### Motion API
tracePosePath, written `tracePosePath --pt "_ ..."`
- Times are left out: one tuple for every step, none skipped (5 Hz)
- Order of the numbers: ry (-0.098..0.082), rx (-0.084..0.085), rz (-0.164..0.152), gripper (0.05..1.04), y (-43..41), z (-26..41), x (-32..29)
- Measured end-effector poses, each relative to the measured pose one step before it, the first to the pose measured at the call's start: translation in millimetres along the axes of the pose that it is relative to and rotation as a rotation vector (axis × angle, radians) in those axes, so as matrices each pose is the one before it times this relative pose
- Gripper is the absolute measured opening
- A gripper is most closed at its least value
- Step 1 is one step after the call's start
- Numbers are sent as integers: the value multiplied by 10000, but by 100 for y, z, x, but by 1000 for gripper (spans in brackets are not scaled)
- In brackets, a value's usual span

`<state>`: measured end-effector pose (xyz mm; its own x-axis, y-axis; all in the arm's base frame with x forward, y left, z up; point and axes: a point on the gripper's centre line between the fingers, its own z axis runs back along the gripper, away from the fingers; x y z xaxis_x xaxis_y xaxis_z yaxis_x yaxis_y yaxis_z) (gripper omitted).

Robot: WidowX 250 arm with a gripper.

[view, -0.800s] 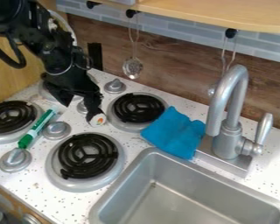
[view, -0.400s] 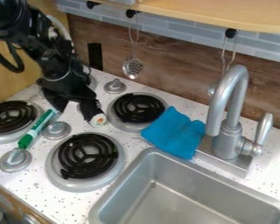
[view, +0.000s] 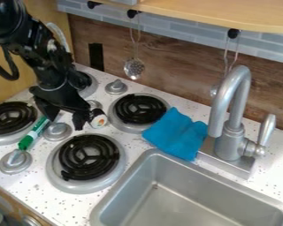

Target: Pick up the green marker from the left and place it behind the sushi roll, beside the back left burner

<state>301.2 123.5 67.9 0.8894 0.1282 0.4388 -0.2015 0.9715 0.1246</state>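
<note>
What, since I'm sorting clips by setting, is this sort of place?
Probably a kitchen, perhaps a toy or mock-up one: coil burners sit in the speckled counter, beside a metal sink with a faucet.

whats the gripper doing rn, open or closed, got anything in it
Tool: open, with no grip on anything that I can see; the small white-ended roll is just outside its jaws.

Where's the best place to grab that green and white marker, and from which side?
I'd bring the tool down from above and pinch the marker mid-barrel, across its long sides. It's slim and lying down, but the stove knob close beside it may leave little room.
</note>
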Motion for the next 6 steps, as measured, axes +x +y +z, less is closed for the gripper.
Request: tracePosePath --pt "245 663 716 1001 3514 -127 -1348" --pt "133 444 301 1001 2163 -77 -567" --pt "-159 242 580 1001 1975 358 725" --pt "-48 170 297 1001 1228 -83 588" --pt "73 244 402 1001 1774 -234 348" --pt "194 256 474 1001 1990 -426 -169"
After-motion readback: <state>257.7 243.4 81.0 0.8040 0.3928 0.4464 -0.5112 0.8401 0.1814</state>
